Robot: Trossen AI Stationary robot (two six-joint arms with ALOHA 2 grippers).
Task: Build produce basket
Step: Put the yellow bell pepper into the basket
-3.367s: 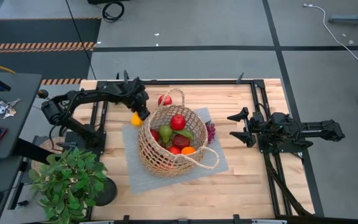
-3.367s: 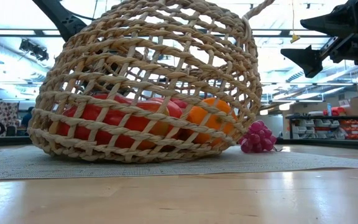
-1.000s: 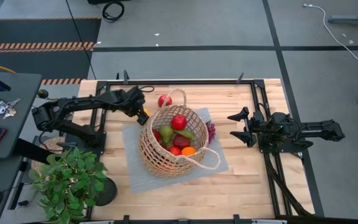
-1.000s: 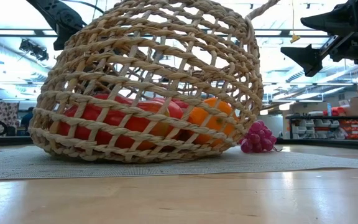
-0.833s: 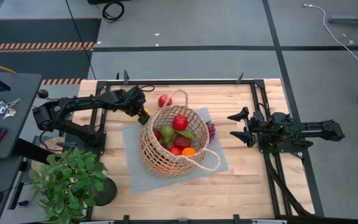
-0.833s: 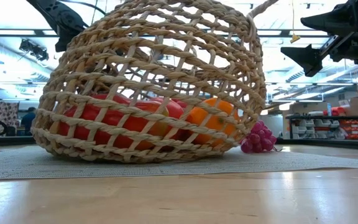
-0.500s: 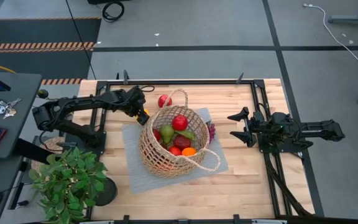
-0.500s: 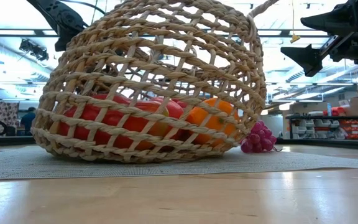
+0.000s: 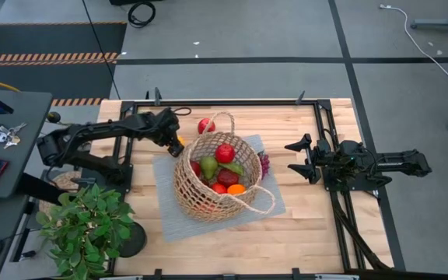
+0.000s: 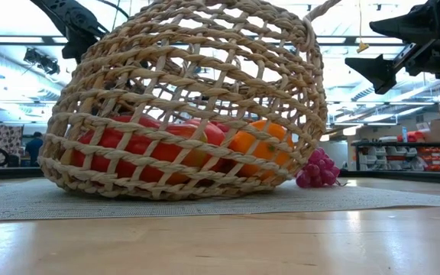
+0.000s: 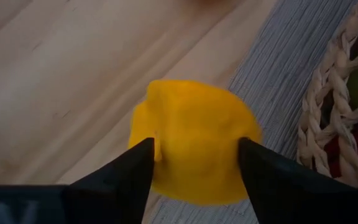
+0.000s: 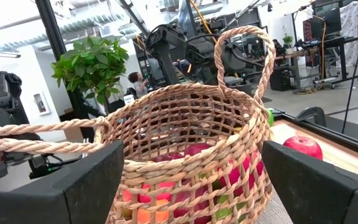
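The wicker basket [image 9: 194,199] stands on a grey mat [image 9: 170,220] and holds red apples, a green pear, an orange and other produce. My left gripper [image 9: 176,141] hovers at the basket's left rim, shut on a yellow lemon [image 11: 194,134]. A red apple [image 9: 206,125] rests on the wood beyond the basket. Purple grapes [image 9: 264,164] lie on the mat against the basket's right side. My right gripper [image 9: 301,158] waits open to the right of the basket, its fingers pointing at the basket [image 12: 191,124]. My left gripper pinches the lemon [image 9: 180,142] between its two fingers, one on each of two opposite sides [image 11: 156,149]. The fingers come from above, slanting down from the table's left. The lemon seems lifted clear, over the mat's left edge [image 11: 272,81] beside the basket wall.
A leafy potted plant [image 9: 84,225] stands at the table's near left corner. A dark metal frame [image 9: 232,102] runs along the table's edges. Bare wood [image 9: 232,241] lies near of the mat. Keys and devices sit on a side desk [image 9: 6,136] at the left.
In the last second nothing has plainly moved. Against the oldest frames, the lemon is gone from its spot at the mat's left edge and sits higher in my left gripper, and the left arm has drawn back a little toward the table's left.
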